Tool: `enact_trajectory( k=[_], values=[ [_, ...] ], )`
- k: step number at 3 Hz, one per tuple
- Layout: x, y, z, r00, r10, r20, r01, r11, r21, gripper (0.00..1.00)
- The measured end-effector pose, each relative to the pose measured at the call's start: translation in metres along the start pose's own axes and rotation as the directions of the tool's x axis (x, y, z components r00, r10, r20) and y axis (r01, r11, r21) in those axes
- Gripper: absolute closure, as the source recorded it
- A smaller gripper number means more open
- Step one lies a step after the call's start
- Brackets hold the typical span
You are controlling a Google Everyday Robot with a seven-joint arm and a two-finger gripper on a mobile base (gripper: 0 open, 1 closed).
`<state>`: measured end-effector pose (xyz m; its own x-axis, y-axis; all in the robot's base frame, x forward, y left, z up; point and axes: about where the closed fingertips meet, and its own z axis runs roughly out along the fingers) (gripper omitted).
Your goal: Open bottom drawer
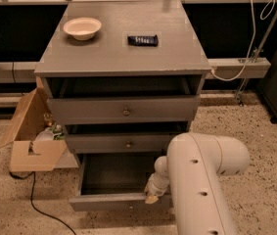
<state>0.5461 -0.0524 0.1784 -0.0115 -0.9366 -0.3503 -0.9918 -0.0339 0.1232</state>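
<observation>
— Which way does the bottom drawer (111, 201) lie?
— Its long axis runs from 9 o'clock to 3 o'clock, and its front faces 6 o'clock. It sits at the foot of the grey cabinet (118, 58), under the 2 other drawers, and stands pulled out toward 6 o'clock, well past their fronts.

— How does it look?
— Grey wood, with a slim flat front seen steeply from above. The inside is a dark, shallow tray.

— What is around it, from the left?
— At 9 o'clock of the cabinet an open cardboard box (33, 151) stands on the speckled floor, just beside the drawers. On the cabinet top a cream bowl (81, 28) sits toward 10 o'clock, and a flat black packet (143, 40) lies near it at 3 o'clock. The top drawer (123, 109) and middle drawer (128, 144) each show 1 small round knob.

— And the gripper?
— The gripper (152, 196) touches the top edge of the bottom drawer's front, right of centre. Whether it is clenched or released, I cannot tell. The white arm (196, 180) rises from 5 o'clock.
</observation>
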Motion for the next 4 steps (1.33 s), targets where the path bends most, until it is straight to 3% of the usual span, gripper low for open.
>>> enact_trajectory(
  k=[1,2,4],
  values=[
    [0.001,0.000,0.002,1.000,0.000,0.001,0.000,1.0000,0.000,1.00],
    [0.003,0.034,0.003,0.997,0.052,0.062,-0.052,0.9986,-0.014,1.00],
    [0.003,0.033,0.003,0.997,0.052,0.062,-0.052,0.9986,-0.014,0.58]
  ],
)
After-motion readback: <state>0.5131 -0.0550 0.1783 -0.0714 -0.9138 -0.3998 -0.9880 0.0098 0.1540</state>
